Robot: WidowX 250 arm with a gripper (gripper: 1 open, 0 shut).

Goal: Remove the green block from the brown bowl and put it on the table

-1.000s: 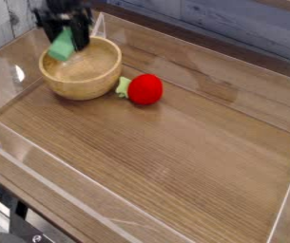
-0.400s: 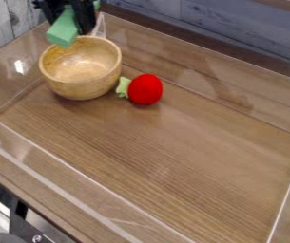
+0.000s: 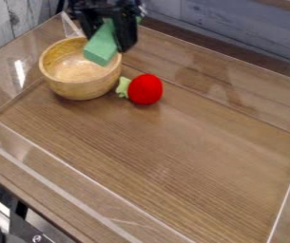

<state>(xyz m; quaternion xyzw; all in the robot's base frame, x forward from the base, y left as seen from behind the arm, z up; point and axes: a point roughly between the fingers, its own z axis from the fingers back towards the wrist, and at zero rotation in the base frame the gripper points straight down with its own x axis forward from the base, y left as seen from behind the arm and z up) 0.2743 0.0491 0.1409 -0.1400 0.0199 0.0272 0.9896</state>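
The green block (image 3: 103,45) hangs in the air, tilted, over the right rim of the brown bowl (image 3: 77,76). My gripper (image 3: 106,27) is shut on the block's upper end. The black gripper body reaches in from the top edge of the view. Nothing lies inside the bowl, which shows a pale, smooth interior. The bowl stands at the back left of the table (image 3: 173,152).
A red round toy with a green leaf (image 3: 142,88) lies just right of the bowl, touching or nearly touching it. Clear plastic walls (image 3: 20,142) edge the table on the left, front and right. Grey planks form the back wall.
The gripper has lifted the green block out of the bowl and carried it to the right, from above the bowl's left side to above its right rim.
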